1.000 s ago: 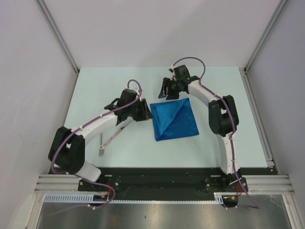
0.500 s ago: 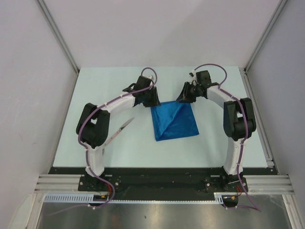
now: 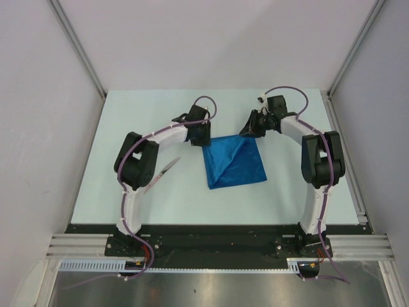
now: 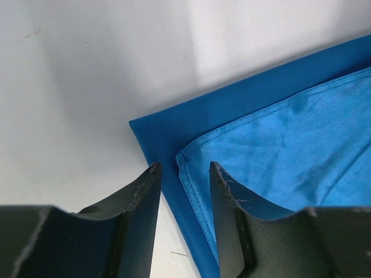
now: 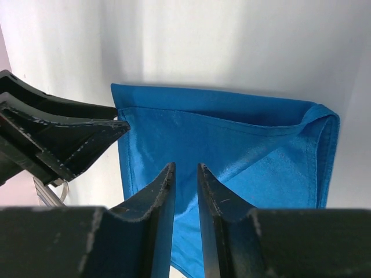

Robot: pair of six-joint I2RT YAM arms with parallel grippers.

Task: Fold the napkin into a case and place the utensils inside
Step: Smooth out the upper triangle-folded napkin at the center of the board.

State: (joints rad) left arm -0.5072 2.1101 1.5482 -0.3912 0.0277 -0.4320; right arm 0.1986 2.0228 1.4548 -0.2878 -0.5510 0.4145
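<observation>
Bright, even overhead light in the top view: the pale desk (image 3: 128, 128) glows, and shadows beneath the arms stay faint and short. The napkin (image 3: 234, 161) throws a satin sheen along its folds. Over to the left wrist view: a broad soft shadow crosses the desk, the left hand (image 4: 182, 174) is dark and slightly blurred at the lens, and the cloth is crisp. Right wrist view: vertical bands of light and shade, white washed out at the right edge, and the right hand (image 5: 184, 169) is soft-focused.

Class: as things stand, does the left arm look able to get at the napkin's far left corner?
Probably yes. The left hand sits right at that corner of the napkin, open fingers straddling its edge, with nothing in between. The right hand is at the other far corner, clear of it.
</observation>
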